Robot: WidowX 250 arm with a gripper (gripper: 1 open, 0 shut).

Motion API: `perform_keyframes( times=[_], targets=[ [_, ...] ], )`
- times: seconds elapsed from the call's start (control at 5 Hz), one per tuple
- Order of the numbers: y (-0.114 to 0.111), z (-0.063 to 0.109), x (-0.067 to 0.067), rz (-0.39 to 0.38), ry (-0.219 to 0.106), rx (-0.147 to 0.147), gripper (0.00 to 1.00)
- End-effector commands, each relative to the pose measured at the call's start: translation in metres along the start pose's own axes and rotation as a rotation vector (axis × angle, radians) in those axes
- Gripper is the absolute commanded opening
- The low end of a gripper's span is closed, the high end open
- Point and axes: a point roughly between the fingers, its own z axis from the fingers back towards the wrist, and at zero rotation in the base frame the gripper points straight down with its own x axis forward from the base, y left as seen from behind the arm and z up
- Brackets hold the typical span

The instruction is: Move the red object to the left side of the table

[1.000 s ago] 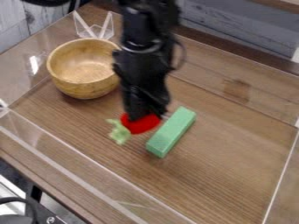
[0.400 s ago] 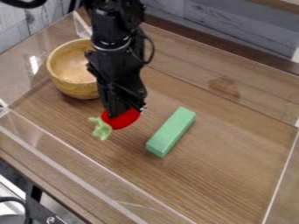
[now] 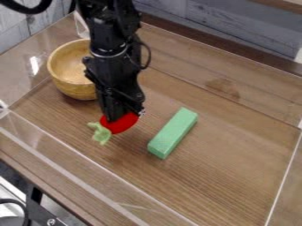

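Note:
The red object (image 3: 119, 124) is a small rounded red toy with a light green leafy stub (image 3: 101, 134) pointing left and down. My gripper (image 3: 120, 115) comes down from above on a black arm and is shut on the red object, just in front of the wooden bowl. The toy sits at or barely above the brown wood-grain table (image 3: 213, 177); I cannot tell whether it touches. The upper part of the toy is hidden between the fingers.
A wooden bowl (image 3: 73, 71) stands at the back left, close behind the arm. A green rectangular block (image 3: 172, 132) lies right of the toy. Clear low acrylic walls (image 3: 35, 146) run round the table's edge.
The arm has carried the red object to the left, away from the green block and closer to the bowl. The block and bowl have not moved.

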Motion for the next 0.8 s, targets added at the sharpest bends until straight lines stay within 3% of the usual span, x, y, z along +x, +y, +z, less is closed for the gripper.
perform_keyframes(
  times=[0.0, 0.6],
  targets=[
    [0.006, -0.001, 0.002, 0.014, -0.018, 0.003, 0.0],
    [0.011, -0.014, 0.001, 0.024, -0.002, -0.021, 0.0]
  ],
)
